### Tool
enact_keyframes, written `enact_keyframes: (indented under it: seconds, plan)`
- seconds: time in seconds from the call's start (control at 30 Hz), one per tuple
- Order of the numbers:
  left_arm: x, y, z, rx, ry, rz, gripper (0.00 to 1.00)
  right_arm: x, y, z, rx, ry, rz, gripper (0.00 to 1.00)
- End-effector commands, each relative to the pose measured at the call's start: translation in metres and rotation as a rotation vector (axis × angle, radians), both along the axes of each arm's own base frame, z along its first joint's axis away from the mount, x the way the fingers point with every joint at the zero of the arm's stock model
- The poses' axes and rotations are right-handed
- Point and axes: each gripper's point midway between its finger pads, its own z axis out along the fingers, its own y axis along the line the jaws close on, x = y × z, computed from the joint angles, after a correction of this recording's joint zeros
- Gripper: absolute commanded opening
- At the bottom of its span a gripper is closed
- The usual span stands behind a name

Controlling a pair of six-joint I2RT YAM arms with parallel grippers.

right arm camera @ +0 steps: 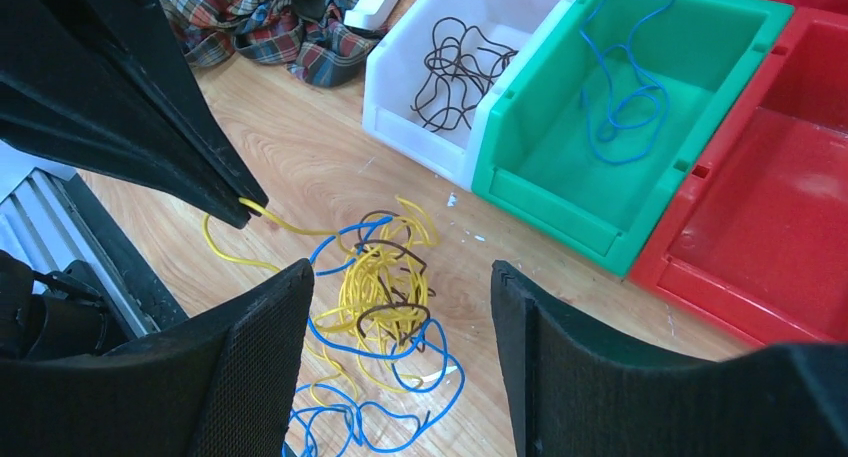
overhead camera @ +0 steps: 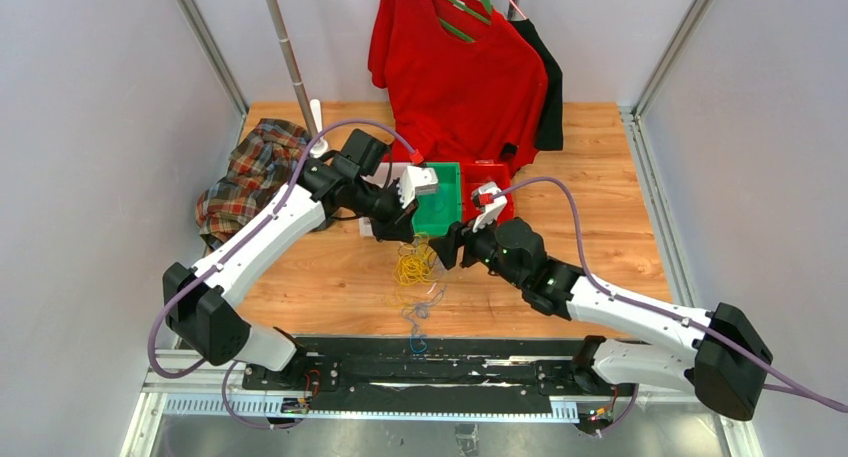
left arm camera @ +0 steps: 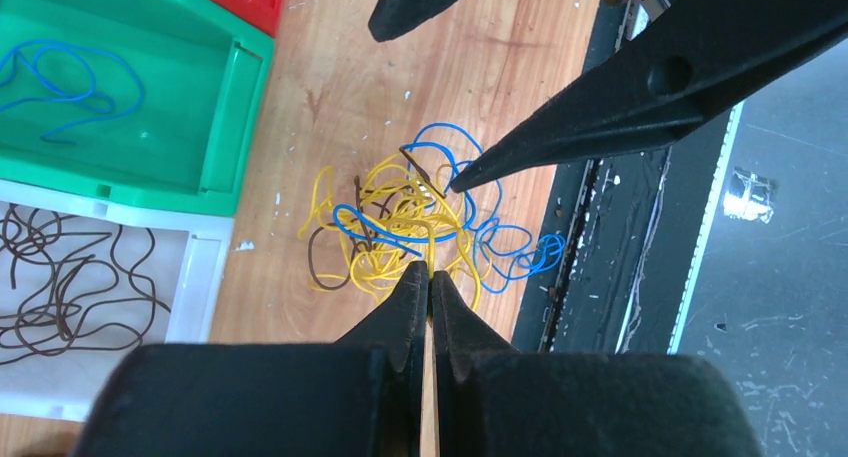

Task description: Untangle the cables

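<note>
The cables (overhead camera: 412,267) lie tangled on the wooden table: yellow, blue and brown strands (right arm camera: 385,289) in one knot (left arm camera: 400,227). My left gripper (left arm camera: 430,275) is shut on a yellow cable well above the table. In the right wrist view that strand (right arm camera: 225,239) runs from its tip to the pile. My right gripper (right arm camera: 401,268) hangs open just above the tangle, one finger on each side, holding nothing. In the top view the left gripper (overhead camera: 398,232) and right gripper (overhead camera: 447,249) face each other over the pile.
Three bins stand behind the tangle: a white one (right arm camera: 420,142) with brown cables, a green one (right arm camera: 555,205) with a blue cable, and a red one (right arm camera: 740,287). A plaid cloth (overhead camera: 250,172) lies at the left. A red shirt (overhead camera: 455,67) hangs at the back. A black rail (overhead camera: 420,362) edges the table.
</note>
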Motion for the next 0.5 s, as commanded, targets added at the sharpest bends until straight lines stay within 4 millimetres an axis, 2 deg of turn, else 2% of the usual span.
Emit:
enact_keyframes:
  seconds: [0.0,0.23,0.47]
  plan:
    - [-0.007,-0.002,0.021,-0.03,-0.031,-0.021,0.02,-0.002,0.018,0.024,0.044,-0.052,0.052,0.66]
    - [-0.01,-0.003,0.027,-0.038,-0.044,-0.037,0.02,0.001,0.037,0.023,0.047,-0.043,0.084,0.66]
    - [-0.01,-0.004,0.031,-0.037,-0.047,-0.047,0.02,0.007,0.056,0.009,0.046,-0.023,0.097,0.66]
